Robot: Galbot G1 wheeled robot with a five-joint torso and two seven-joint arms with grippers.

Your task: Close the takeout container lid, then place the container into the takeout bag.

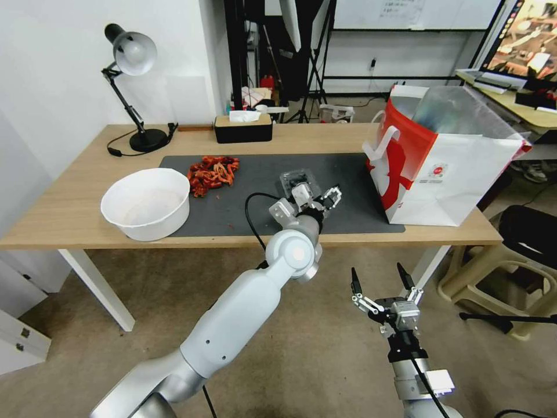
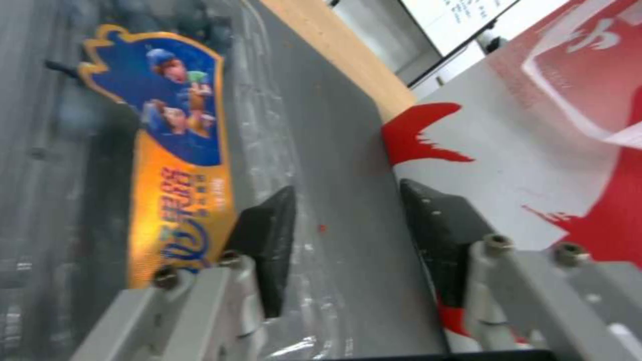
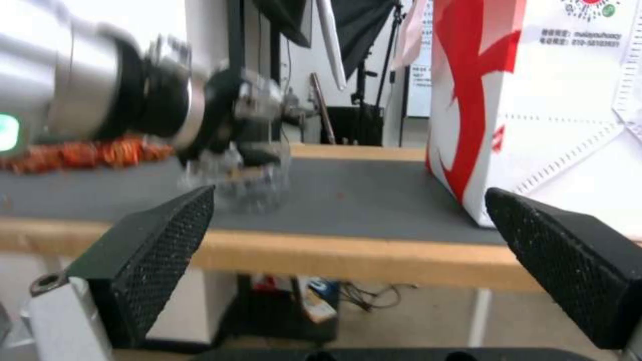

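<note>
Two arms share our work at the wooden table [image 1: 69, 215]: our left gripper [image 1: 316, 197] reaches out over the dark mat [image 1: 342, 174] and sits at the takeout container [image 1: 293, 179], its fingers [image 2: 268, 240] spread a little, one resting on the clear lid [image 2: 100, 150] beside the blue-and-orange sticker [image 2: 177, 155], the other just off the container's edge toward the takeout bag [image 1: 441, 168]. We cannot tell whether the lid is fully closed. The container lies near the middle of the mat, between a heap of red crayfish and the bag, which stands upright and open at the mat's right end, apart from the container. Our right gripper [image 1: 380, 284] hangs at about table height in front of the table's edge, its black fingers [image 3: 154, 250] spread wide and holding nothing. A big white bowl [image 1: 146, 203] sits on the table's left side; a desk lamp [image 1: 130, 81] and a tissue box [image 1: 242, 126] stand farther back.
</note>
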